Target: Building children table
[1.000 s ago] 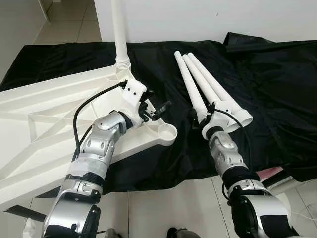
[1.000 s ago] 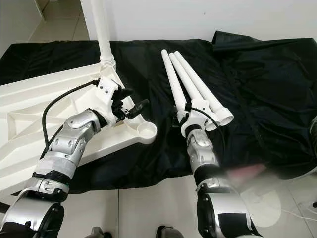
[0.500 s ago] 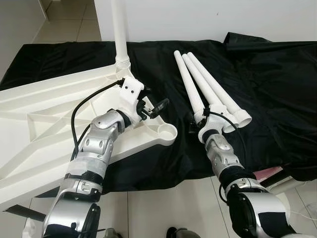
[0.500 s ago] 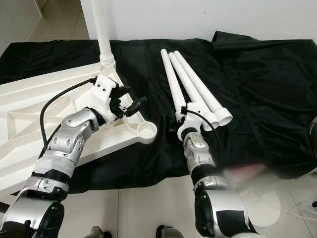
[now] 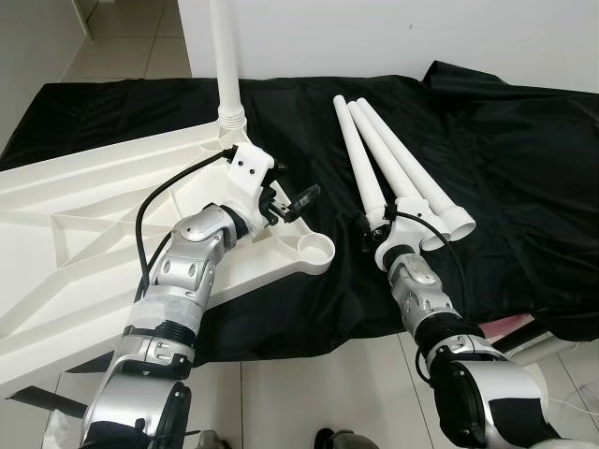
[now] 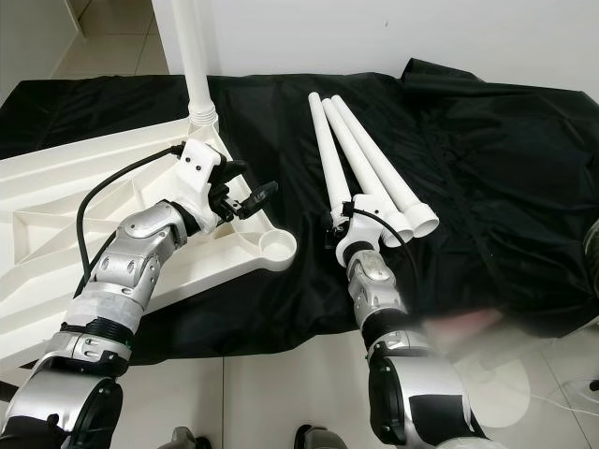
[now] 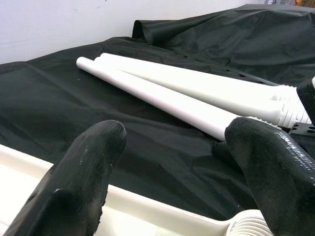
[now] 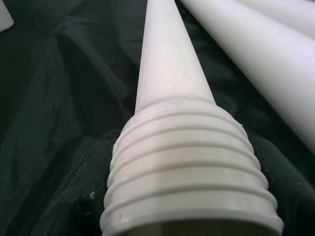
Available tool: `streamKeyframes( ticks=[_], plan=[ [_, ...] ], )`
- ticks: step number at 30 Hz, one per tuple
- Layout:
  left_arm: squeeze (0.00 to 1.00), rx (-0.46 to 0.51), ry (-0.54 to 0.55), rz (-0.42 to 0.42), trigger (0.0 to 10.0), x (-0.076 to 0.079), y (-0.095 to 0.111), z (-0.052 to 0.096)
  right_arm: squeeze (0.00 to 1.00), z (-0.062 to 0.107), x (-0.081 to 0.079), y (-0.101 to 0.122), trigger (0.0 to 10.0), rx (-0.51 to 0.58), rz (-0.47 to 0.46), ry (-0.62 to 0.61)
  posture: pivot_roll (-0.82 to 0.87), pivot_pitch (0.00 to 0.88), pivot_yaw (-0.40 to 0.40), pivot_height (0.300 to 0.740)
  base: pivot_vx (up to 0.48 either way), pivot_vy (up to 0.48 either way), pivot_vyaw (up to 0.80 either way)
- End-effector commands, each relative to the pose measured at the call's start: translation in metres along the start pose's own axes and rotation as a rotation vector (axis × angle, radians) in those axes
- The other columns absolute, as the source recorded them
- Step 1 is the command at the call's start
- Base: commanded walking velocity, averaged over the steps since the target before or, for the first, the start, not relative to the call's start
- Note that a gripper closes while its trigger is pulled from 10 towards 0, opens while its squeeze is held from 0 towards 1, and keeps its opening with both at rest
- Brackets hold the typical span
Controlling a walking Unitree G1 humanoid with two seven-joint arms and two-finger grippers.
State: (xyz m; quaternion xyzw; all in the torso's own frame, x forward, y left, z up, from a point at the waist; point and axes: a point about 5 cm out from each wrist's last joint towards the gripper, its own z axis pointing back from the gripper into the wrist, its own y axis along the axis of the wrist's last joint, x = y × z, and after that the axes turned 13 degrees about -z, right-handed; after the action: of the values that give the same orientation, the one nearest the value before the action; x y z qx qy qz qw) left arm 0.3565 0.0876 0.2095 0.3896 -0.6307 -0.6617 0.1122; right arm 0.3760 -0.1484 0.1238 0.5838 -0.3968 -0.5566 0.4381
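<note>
The white table top (image 5: 94,215) lies upside down on the black cloth, with one white leg (image 5: 225,56) standing upright in its far corner. Its near corner socket (image 5: 316,251) is empty. My left gripper (image 5: 298,190) hovers open just above that corner, with nothing between its fingers (image 7: 83,172). Three loose white legs (image 5: 402,159) lie side by side on the cloth. My right gripper (image 5: 374,224) is shut on the threaded end (image 8: 187,162) of the leftmost loose leg (image 5: 358,154), one black finger (image 8: 64,191) on each side of it.
The black cloth (image 5: 505,168) covers the low surface and is rumpled at the far right. Tiled floor (image 5: 309,383) runs along its near edge and a white wall (image 5: 374,37) stands behind. Bare cloth lies between the table top and the loose legs.
My right wrist has shifted a little to the left, closing in on the leftmost leg's threaded end. The left gripper has barely moved.
</note>
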Motion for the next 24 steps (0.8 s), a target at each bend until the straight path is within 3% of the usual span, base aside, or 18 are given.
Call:
streamKeyframes(
  ticks=[1,3,5,7,23,24],
  plan=[
    [0.0,-0.029,0.147,-0.013,10.0,-0.008,0.002,-0.001,0.0,0.003,0.001,-0.003,10.0,0.014,0.027,0.007,-0.07,0.111,-0.032,0.74,0.0,0.0,0.0],
    [0.0,-0.031,0.149,-0.013,10.0,-0.008,0.002,-0.001,0.0,0.004,-0.005,0.004,10.0,0.084,0.093,0.044,-0.07,0.11,-0.032,0.74,0.0,0.0,0.0],
    [0.0,-0.031,0.149,-0.013,10.0,-0.008,0.002,-0.001,0.0,0.004,-0.005,0.004,10.0,0.084,0.093,0.044,-0.07,0.11,-0.032,0.74,0.0,0.0,0.0],
    [0.0,-0.032,0.152,-0.013,10.0,-0.008,0.002,-0.001,0.0,0.005,-0.01,0.015,10.0,0.171,0.13,0.072,-0.07,0.107,-0.032,0.74,0.0,0.0,0.0],
    [0.0,-0.011,0.139,0.03,10.0,-0.008,0.004,-0.003,0.0,0.017,-0.013,0.033,10.0,0.349,0.142,0.135,-0.08,0.09,-0.035,0.74,0.0,0.0,0.0],
    [0.15,-0.001,0.122,0.072,10.0,-0.008,0.004,-0.003,0.0,0.02,-0.014,0.034,10.0,0.371,0.148,0.139,-0.08,0.086,-0.034,0.74,0.0,0.0,0.0]
  ],
)
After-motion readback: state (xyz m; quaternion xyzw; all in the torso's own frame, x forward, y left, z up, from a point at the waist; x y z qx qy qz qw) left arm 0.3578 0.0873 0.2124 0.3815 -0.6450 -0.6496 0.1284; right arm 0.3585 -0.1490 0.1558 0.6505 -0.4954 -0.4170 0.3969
